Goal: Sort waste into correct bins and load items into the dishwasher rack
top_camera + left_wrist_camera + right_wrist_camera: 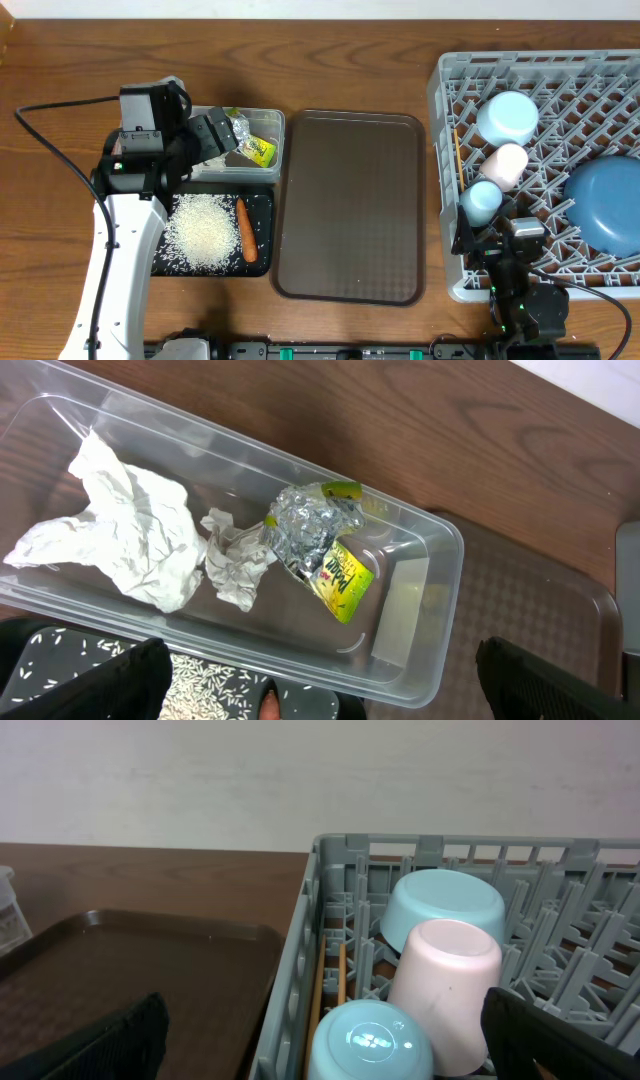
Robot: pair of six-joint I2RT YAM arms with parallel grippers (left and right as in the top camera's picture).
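Observation:
My left gripper (215,135) (320,685) is open and empty, hovering over the near edge of the clear tub (275,122) (440,560). In the tub lie crumpled white napkins (130,535), silver foil (305,530) and the yellow-green wrapper (340,580) (262,151). The black tray (262,205) holds rice (205,232) (200,680) and the carrot (245,230). The grey rack (445,110) (335,870) holds the pale bowl (507,117) (445,905), pink cup (505,165) (445,985), light blue cup (482,200) (370,1040) and dark blue plate (610,205). My right gripper (500,240) (325,1040) is open and empty just before the light blue cup.
The flat brown serving tray (350,205) (150,970) lies between the bins and the rack, with nothing on it. A black cable (50,140) runs from the left arm across the wooden table. The rack reaches the right edge of the overhead view.

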